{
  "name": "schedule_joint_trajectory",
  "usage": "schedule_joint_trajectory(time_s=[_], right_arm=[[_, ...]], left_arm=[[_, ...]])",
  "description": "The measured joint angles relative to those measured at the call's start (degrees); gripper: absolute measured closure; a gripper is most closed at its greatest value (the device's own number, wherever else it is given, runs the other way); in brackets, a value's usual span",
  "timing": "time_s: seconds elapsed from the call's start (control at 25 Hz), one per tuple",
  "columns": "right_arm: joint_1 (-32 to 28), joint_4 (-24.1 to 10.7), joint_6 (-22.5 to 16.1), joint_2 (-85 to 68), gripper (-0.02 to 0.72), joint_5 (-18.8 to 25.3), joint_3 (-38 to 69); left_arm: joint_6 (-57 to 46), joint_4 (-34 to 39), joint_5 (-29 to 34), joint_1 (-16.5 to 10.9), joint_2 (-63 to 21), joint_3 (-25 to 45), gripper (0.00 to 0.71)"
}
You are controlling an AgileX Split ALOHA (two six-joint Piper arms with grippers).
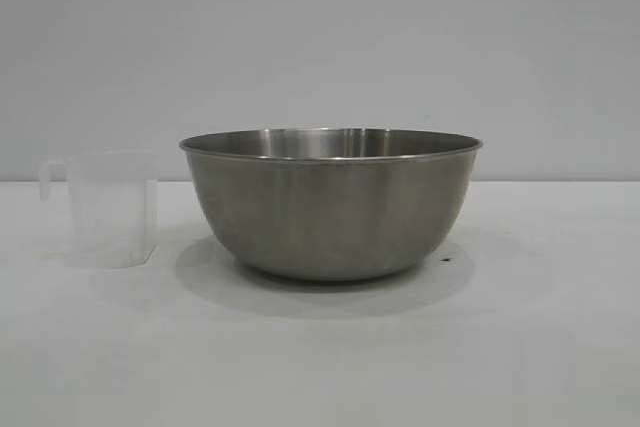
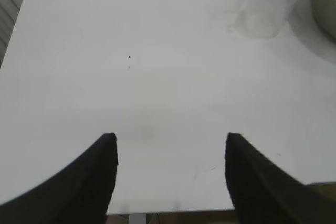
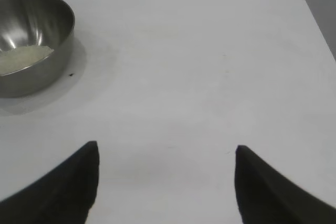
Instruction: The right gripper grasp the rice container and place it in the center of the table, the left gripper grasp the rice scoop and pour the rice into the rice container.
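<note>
The rice container (image 1: 330, 202), a large steel bowl, stands upright in the middle of the white table (image 1: 520, 347). Rice (image 3: 23, 57) lies as a whitish patch on its bottom in the right wrist view, where the bowl (image 3: 37, 72) sits far off to one side. The rice scoop (image 1: 105, 209), a small clear cup with a side handle, stands upright just left of the bowl and looks empty. My left gripper (image 2: 170, 140) is open over bare table, well away from the scoop (image 2: 265, 9). My right gripper (image 3: 165, 150) is open over bare table too, holding nothing.
A tiny dark speck (image 1: 446, 259) lies on the table beside the bowl's right side. The table's near edge (image 2: 173, 212) shows under the left gripper. A plain grey wall (image 1: 320, 37) stands behind. Neither arm appears in the exterior view.
</note>
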State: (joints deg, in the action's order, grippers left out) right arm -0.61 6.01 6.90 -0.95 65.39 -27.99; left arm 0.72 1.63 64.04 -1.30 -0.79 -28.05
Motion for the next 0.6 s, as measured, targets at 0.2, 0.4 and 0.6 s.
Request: schedule_joint_trajectory(time_s=[0.2,0.4,0.6], right_arm=[[0.0,0.0,0.0,0.0,0.229,0.0,0.0],[0.0,0.0,0.0,0.0,0.229,0.0,0.0],[0.0,0.0,0.0,0.0,0.229,0.0,0.0]], left_arm=[[-0.5,0.7,0.0,0.0,-0.2,0.1,0.325],[-0.6,0.7,0.0,0.0,-0.2,0.2,0.325],[-0.6,0.7,0.0,0.0,-0.2,0.2,0.325]])
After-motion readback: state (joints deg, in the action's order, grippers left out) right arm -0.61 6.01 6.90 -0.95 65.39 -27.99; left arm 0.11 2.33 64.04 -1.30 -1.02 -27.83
